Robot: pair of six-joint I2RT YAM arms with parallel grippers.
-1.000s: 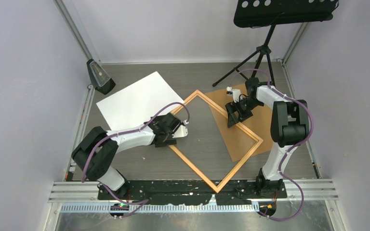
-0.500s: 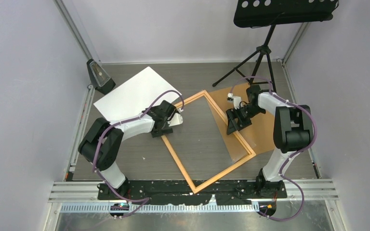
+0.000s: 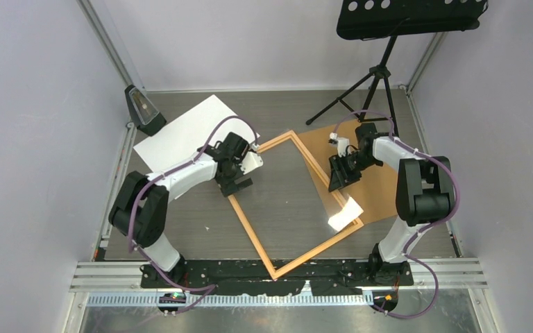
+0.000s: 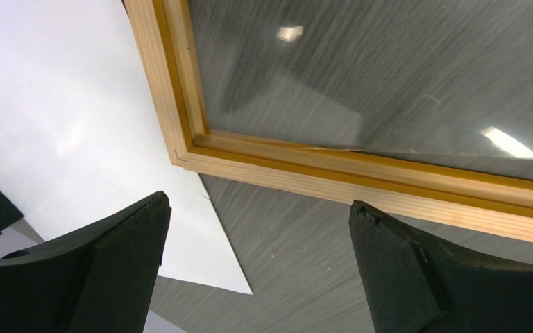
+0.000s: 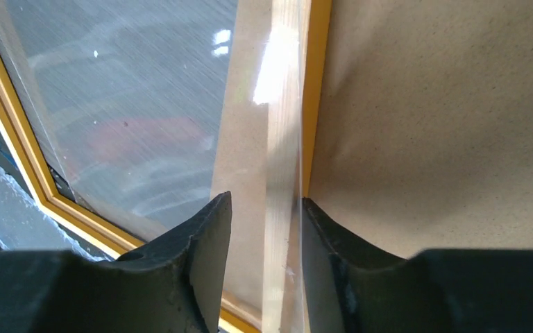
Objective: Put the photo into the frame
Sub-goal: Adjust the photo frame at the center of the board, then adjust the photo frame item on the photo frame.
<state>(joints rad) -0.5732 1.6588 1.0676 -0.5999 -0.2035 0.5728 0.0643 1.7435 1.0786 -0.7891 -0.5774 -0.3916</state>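
Observation:
The photo (image 3: 180,132) lies white side up at the far left; its corner (image 4: 62,104) reaches under my left gripper. The orange frame (image 3: 250,232) lies tilted mid-table with a clear sheet (image 3: 343,213) in it, and its right rail rests on the backing board. My left gripper (image 3: 238,183) hovers wide open just outside the frame's left corner (image 4: 180,156), holding nothing (image 4: 260,236). My right gripper (image 3: 338,178) straddles the right rail (image 5: 281,139) and the sheet's edge. Its jaws (image 5: 267,229) are narrow, with a gap on the inner side.
A brown backing board (image 3: 385,173) lies under the frame's right side. A tripod music stand (image 3: 382,76) stands at the back right. A small black wedge-shaped device (image 3: 144,109) sits at the back left. Walls close in on both sides.
The frame has turned and slid toward the left. The photo has shifted toward the far left, and my left gripper has moved back with it. My right gripper's jaws have narrowed around the rail.

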